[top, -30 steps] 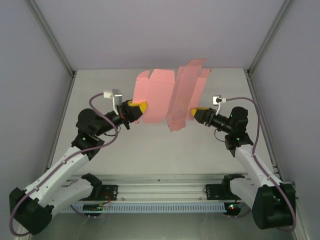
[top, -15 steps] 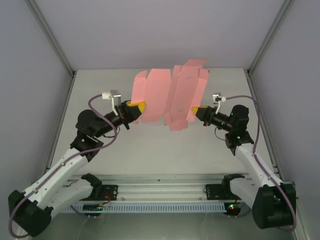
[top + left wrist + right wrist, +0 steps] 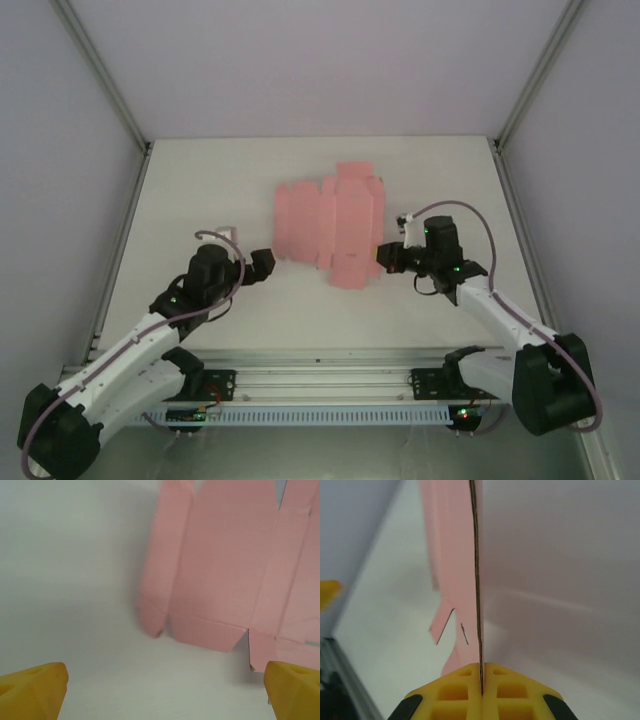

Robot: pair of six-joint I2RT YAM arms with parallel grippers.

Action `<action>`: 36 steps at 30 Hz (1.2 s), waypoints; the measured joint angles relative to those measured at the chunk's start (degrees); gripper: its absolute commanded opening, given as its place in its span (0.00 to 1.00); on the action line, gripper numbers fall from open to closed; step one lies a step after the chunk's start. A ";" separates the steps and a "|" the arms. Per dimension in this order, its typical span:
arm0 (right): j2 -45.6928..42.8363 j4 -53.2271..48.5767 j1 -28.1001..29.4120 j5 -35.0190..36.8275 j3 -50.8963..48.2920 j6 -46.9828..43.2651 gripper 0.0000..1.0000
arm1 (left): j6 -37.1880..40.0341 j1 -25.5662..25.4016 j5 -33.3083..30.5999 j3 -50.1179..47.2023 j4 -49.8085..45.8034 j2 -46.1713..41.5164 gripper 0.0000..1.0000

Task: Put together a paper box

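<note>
The paper box is a flat salmon-pink die-cut sheet [image 3: 325,222] with creases and tabs, spread low over the middle of the white table [image 3: 200,190]. My right gripper [image 3: 384,256] is shut on the sheet's right edge. In the right wrist view the card [image 3: 476,580] runs edge-on into the closed yellow fingers [image 3: 465,687]. My left gripper [image 3: 264,262] is open just short of the sheet's near-left corner and apart from it. The left wrist view has the pink sheet [image 3: 225,565] ahead, and nothing lies between the spread yellow fingertips [image 3: 32,690].
Grey enclosure walls and slanted metal posts [image 3: 100,80] close in the table on three sides. An aluminium rail [image 3: 320,375] with both arm bases runs along the near edge. Bare table lies left of the sheet and in front of it.
The sheet, held up between both grippers before, has come down flat over the table. My left gripper let go and drew back toward the near side; my right gripper dropped with the sheet.
</note>
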 measured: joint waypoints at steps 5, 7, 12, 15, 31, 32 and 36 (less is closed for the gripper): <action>5.81 -11.69 4.35 13.22 6.27 -6.62 0.00 | -1.90 1.16 -5.25 0.96 -6.36 -1.16 1.00; 9.18 -15.52 6.56 19.23 11.41 -11.80 0.00 | -2.36 1.90 -5.97 2.32 -8.44 -0.11 1.00; 15.67 -18.64 11.39 32.37 19.98 -28.22 0.00 | -2.47 4.09 -5.05 5.64 -10.21 3.56 1.00; 16.55 -17.46 12.33 36.06 20.50 -39.08 0.00 | -2.45 5.16 -2.58 6.47 -9.64 4.46 1.00; 18.12 14.99 23.30 47.15 10.73 -81.11 0.00 | -2.73 10.12 9.46 7.21 -4.79 7.65 1.00; 18.71 17.00 24.11 48.28 10.01 -82.75 0.00 | -2.71 10.25 10.19 7.67 -4.52 8.13 1.00; 20.24 20.24 25.62 50.58 9.40 -86.05 0.00 | -1.99 10.34 12.50 10.05 -2.49 11.72 1.00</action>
